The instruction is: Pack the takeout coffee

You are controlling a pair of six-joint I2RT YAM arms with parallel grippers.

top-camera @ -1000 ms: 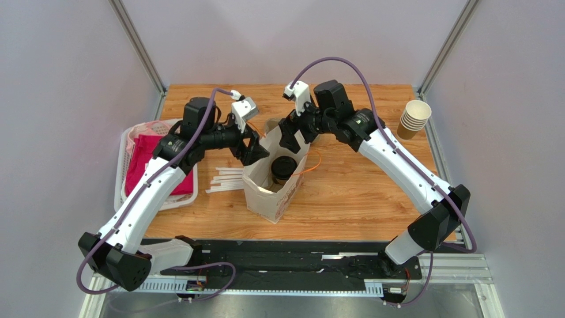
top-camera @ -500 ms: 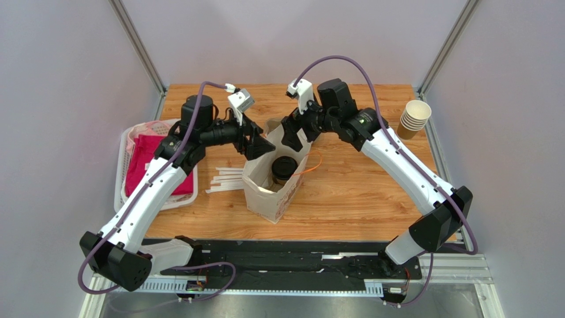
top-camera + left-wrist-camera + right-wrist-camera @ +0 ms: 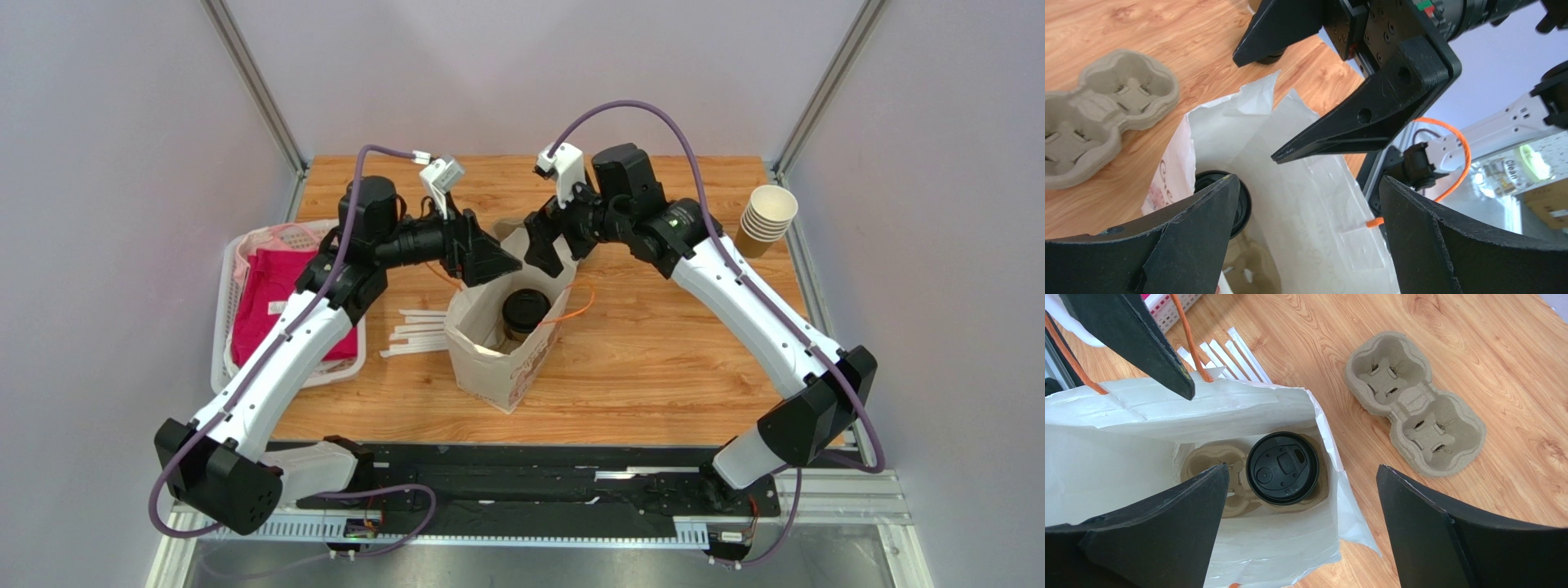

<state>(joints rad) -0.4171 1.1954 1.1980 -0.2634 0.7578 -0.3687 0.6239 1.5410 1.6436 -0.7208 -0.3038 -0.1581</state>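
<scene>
Right wrist view showed the takeout coffee (image 3: 1282, 468) upright in a pulp carrier (image 3: 1206, 467) inside the white bag (image 3: 1118, 447). The left gripper (image 3: 1306, 180) and right gripper (image 3: 1301, 468) gaped wide, empty. Judged light, crushable, spill-prone; best gripped on the cup wall, not the lid.

Of the takeout coffee (image 3: 1282, 468), the right wrist view shows only the black lid. The cup's wall below is hidden by that lid and by the paper bag (image 3: 1247, 410). In the left wrist view, a finger (image 3: 1186, 239) of the left end effector (image 3: 1309, 179) covers most of the lid. The red print on the bag runs under that finger and cannot be read. The carrier (image 3: 1206, 464) inside the bag lies partly under the cup. From above, the empty carrier (image 3: 504, 229) on the counter (image 3: 662, 355) sits mostly behind the bag and the right end effector (image 3: 537, 260). The left wrist picture's edge also cuts that carrier off. The white sticks (image 3: 1232, 350) vanish behind the bag's rim.
</scene>
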